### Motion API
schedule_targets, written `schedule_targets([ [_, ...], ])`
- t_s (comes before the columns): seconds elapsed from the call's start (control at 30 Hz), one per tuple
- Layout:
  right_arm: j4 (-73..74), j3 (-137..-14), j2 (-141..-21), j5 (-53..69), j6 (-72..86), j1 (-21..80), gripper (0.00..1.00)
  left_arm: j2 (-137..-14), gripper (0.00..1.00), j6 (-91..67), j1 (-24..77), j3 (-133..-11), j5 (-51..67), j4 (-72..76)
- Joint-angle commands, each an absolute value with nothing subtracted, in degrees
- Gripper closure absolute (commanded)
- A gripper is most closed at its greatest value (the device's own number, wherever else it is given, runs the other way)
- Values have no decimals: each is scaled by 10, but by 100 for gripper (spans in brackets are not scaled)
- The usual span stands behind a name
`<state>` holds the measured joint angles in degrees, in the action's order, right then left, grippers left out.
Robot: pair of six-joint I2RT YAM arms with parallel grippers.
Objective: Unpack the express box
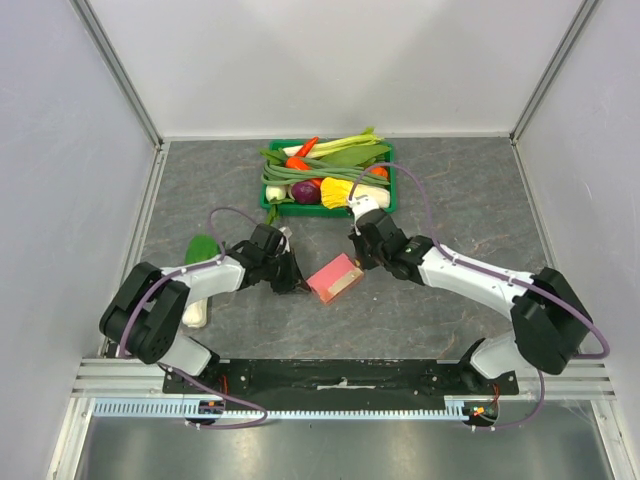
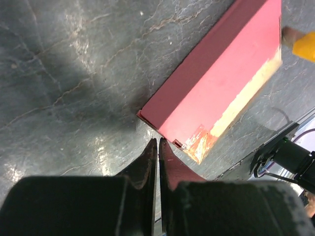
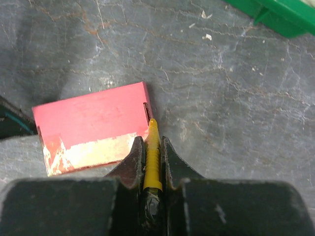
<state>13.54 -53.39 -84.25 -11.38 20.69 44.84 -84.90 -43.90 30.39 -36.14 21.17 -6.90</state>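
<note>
The express box lies unopened on the bench, just before the green crate. The left hand, pinched shut on nothing, sits at its corner. The right hand clamps a yellow tool against its end flap. All the unpacking remains.

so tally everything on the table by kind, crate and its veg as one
flat pink cardboard box: 1
green plastic crate of vegetables: 1
thin yellow tool in the right gripper: 1
loose piece outside the crate, green and white: 1
total: 4
</note>
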Motion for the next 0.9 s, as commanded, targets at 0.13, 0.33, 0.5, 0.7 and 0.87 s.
schedule_targets([
  [0.13, 175, -502, -756, -56, 250, 465, 100, -916, 92, -400, 306, -459, 210, -54],
  [0.33, 202, -458, -700, -66, 289, 496, 100, -981, 91, -385, 306, -532, 218, -63],
  [0.5, 198, -437, -677, -69, 308, 527, 100, -1022, 90, -381, 306, -565, 254, -42],
  [0.7, 157, -429, -681, -77, 284, 541, 100, -1077, 90, -403, 306, -591, 299, 13],
  [0.87, 157, -438, -701, -83, 278, 541, 100, -1087, 84, -402, 305, -619, 299, 4],
])
